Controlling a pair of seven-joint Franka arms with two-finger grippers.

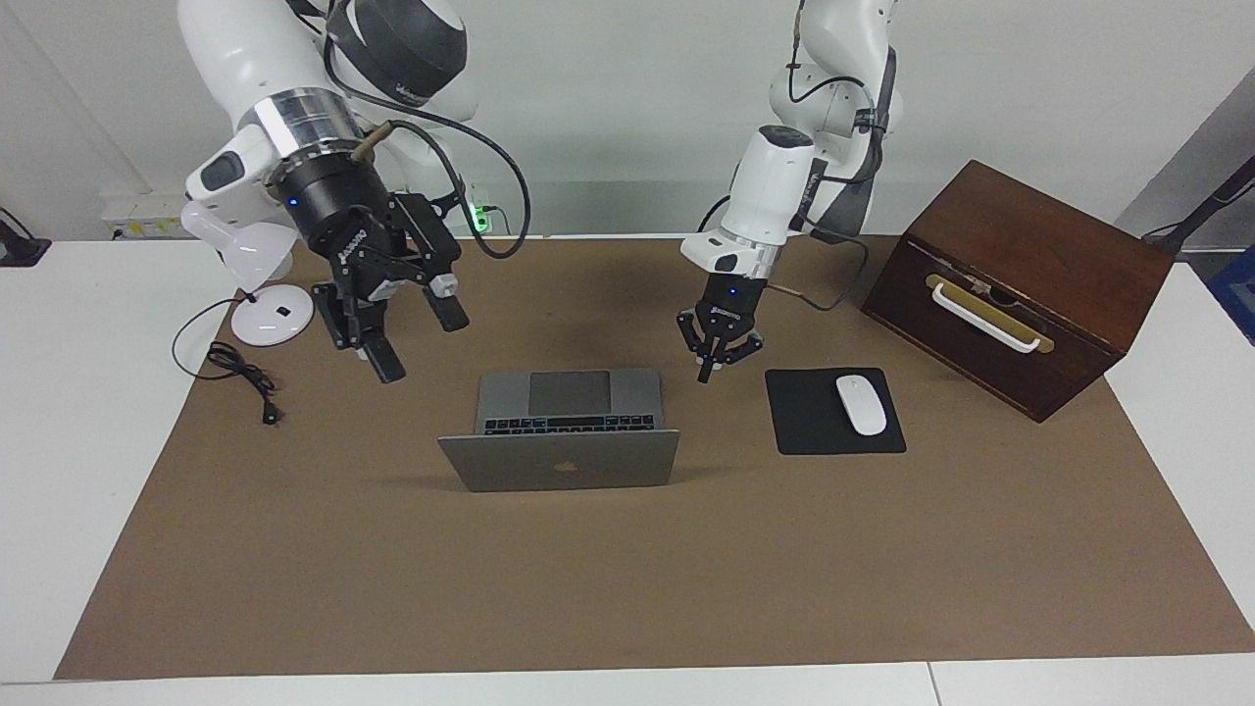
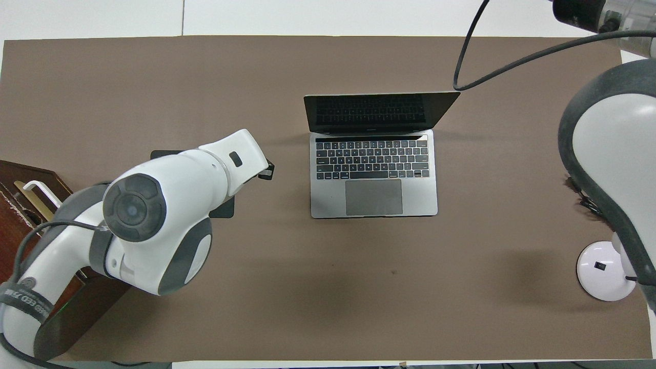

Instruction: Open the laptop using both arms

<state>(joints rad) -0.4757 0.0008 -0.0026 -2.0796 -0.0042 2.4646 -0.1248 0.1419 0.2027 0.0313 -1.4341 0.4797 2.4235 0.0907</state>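
One camera sits high across the counter (image 1: pixel 59 441), facing the robots and taking in the whole brown mat (image 1: pixel 627 588). The other looks steeply down from above the robots' end, closer in, its edges probably cropped by arm housings. Both share the mat and the open laptop (image 1: pixel 561 431) (image 2: pixel 373 169).
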